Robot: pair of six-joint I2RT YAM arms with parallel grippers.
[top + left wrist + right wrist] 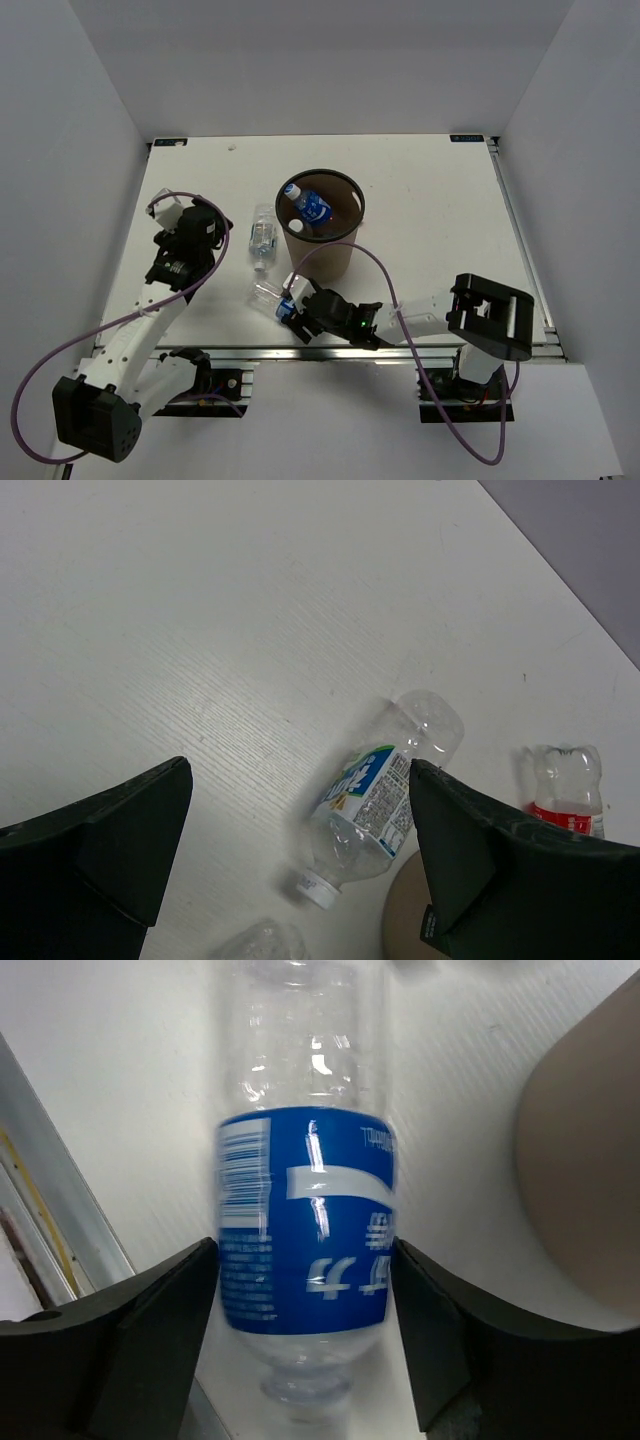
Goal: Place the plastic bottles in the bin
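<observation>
The brown bin (pixel 322 255) stands mid-table with at least one blue-labelled plastic bottle (pixel 313 207) inside. Another bottle (pixel 262 238) lies on the table left of the bin; in the left wrist view this bottle (pixel 375 800) lies below my open left gripper (pixel 300 780), which hovers empty to its left (pixel 212 232). A third bottle (pixel 268 293) lies in front of the bin. My right gripper (pixel 290 305) has its jaws against both sides of that bottle's blue label (pixel 305 1230), near the neck, with the bin wall (pixel 585 1160) to the right.
A clear bottle with a red label (pixel 567 795) shows beyond the bin edge (pixel 405 930) in the left wrist view. The metal rail at the table's near edge (pixel 45 1210) runs close beside the right gripper. White walls enclose the table.
</observation>
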